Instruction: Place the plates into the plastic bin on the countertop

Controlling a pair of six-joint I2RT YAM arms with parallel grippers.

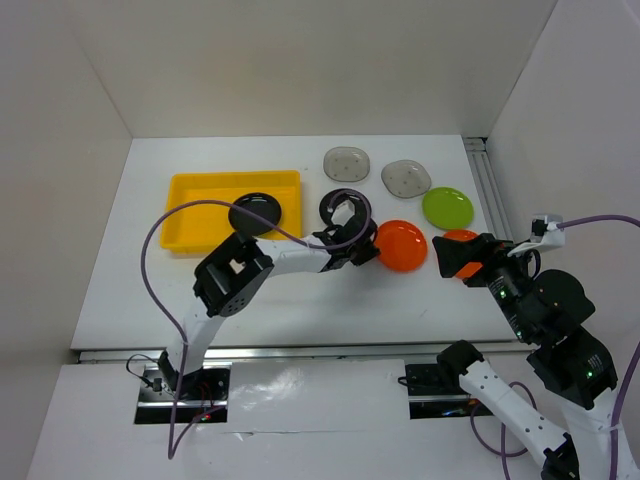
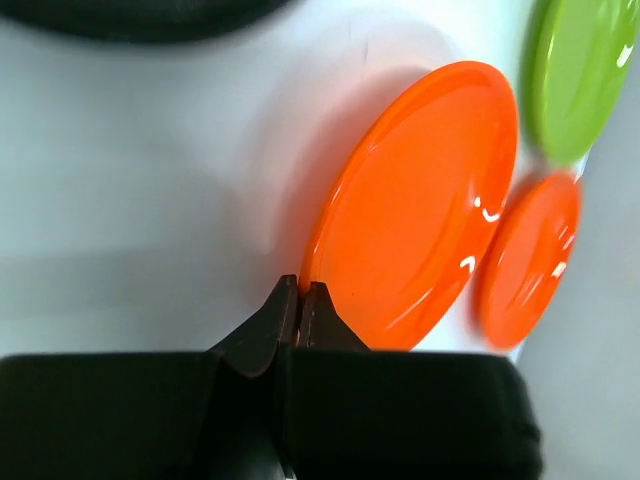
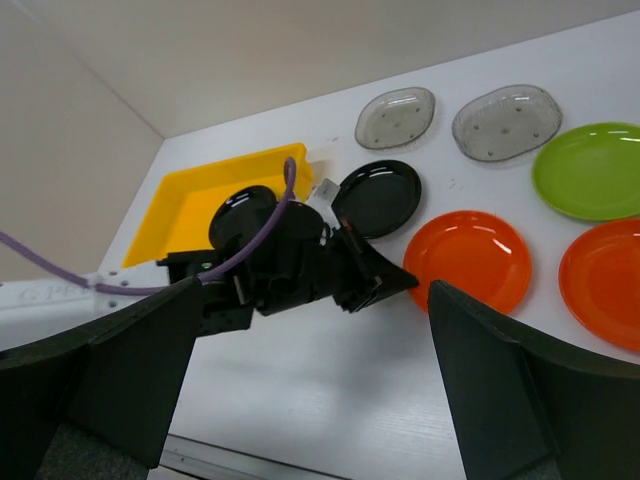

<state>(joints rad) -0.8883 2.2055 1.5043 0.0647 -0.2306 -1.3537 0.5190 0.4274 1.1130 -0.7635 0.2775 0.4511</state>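
While clamping the left gripper (image 2: 298,298) fully shut at the rim of the orange plate (image 2: 420,200), flat on the countertop (image 2: 150,180) right of the plastic bin (image 1: 200,210), perhaps catching nothing and only nudging it toward the second orange plate (image 2: 530,260).

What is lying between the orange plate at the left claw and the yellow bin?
A black plate lies on the countertop directly between the orange plate and the yellow bin, partly under the left arm. A second black plate sits inside the bin.
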